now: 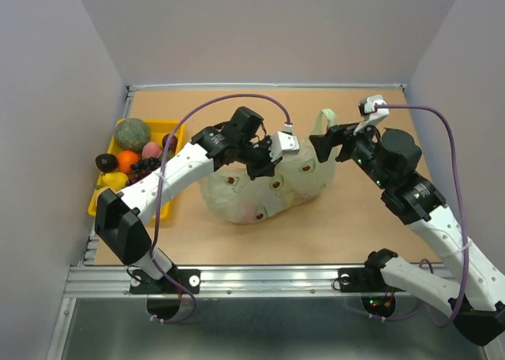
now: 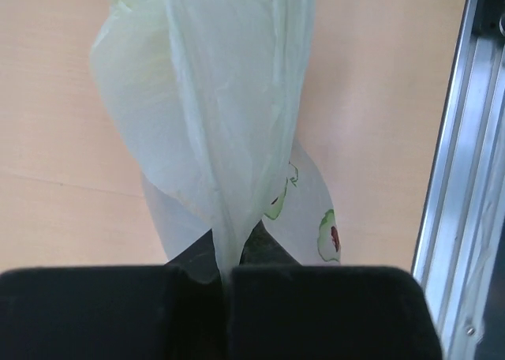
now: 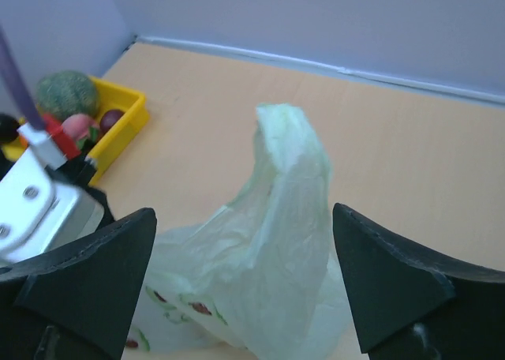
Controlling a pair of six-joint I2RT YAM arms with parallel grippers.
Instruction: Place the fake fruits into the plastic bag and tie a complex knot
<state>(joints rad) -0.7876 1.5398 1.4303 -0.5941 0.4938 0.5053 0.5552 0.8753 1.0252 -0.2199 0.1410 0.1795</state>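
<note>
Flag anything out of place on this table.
Several fake fruits sit in the yellow tray at the left, outside the plastic bag, though the left gripper is shut on its gathered top. The right gripper is open. Nothing looks spilled or damaged.

The plastic bag (image 1: 260,190) lies on the tabletop (image 1: 316,234) near its middle, ahead of both arm bases. The tray (image 1: 158,124) sits to the left of the bag, by the tabletop's left edge, and the fake fruits (image 1: 130,159) lie in it. The left arm (image 1: 170,174) reaches across the tray's near right corner. The left pincer (image 1: 264,164) is above the bag, with a gathered strand of it clamped between its fingers. The right pincer (image 1: 325,144) is at the bag's far right, just beside a raised part of the bag, fingers spread.
</note>
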